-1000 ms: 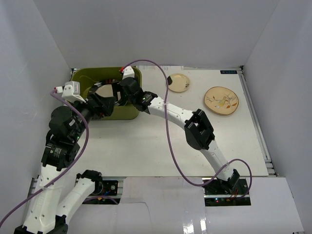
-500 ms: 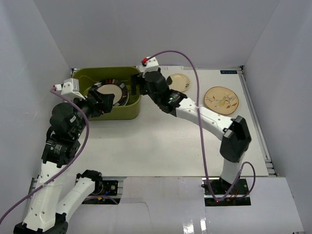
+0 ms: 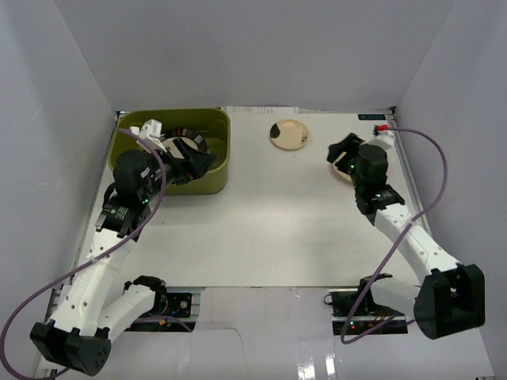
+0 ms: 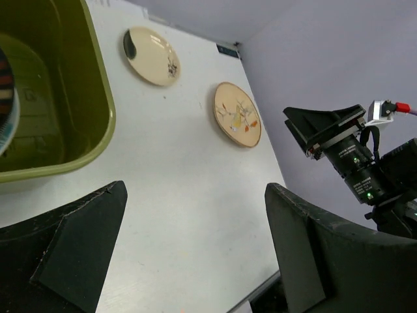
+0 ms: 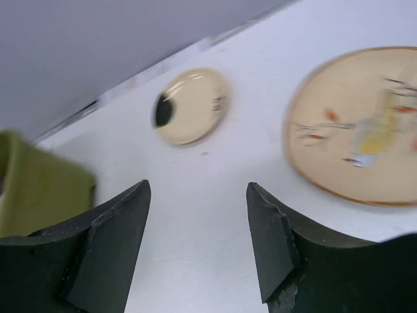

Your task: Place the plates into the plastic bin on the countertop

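Observation:
The olive plastic bin (image 3: 135,120) stands at the back left of the countertop (image 3: 269,214). Inside it lie stacked plates, a black-rimmed one (image 3: 187,142) on top and a red-and-teal edge (image 4: 5,98) showing in the left wrist view. My left gripper (image 3: 204,164) hangs open and empty over the bin's right end. A small cream plate (image 3: 289,133) lies at the back centre. The cream bird plate (image 4: 237,114) lies at the back right, mostly hidden in the top view by my right gripper (image 3: 341,152), which is open and empty high above its left edge.
White walls enclose the table on three sides. A metal rail (image 3: 416,198) runs along the right edge. Purple cables loop off both arms. The right arm's wrist camera (image 4: 345,150) shows in the left wrist view, to the right of the bird plate.
My right arm has swung away from the bin to the back right, over the bird plate, and its jaws have narrowed a little. The left gripper has turned toward the bin's right end.

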Controlling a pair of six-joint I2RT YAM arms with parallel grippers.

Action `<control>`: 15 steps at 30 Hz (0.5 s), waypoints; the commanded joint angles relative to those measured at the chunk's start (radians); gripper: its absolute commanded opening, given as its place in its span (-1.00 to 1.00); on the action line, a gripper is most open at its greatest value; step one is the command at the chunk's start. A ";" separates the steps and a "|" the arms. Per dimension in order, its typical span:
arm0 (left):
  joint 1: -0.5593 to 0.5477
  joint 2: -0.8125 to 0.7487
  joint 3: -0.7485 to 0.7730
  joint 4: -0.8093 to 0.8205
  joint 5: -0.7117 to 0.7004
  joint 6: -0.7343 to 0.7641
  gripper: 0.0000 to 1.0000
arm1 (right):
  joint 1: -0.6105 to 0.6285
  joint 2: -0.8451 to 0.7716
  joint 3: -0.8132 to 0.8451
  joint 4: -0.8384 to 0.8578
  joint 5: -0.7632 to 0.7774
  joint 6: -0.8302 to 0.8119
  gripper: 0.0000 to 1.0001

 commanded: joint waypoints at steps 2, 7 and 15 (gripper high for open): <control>-0.068 0.056 -0.035 0.122 0.068 -0.077 0.96 | -0.268 -0.132 -0.187 0.052 0.030 0.168 0.32; -0.200 0.173 -0.006 0.145 -0.071 -0.053 0.96 | -0.564 -0.089 -0.315 0.070 -0.022 0.263 0.52; -0.338 0.279 0.002 0.187 -0.166 -0.013 0.96 | -0.685 0.177 -0.323 0.249 -0.201 0.351 0.62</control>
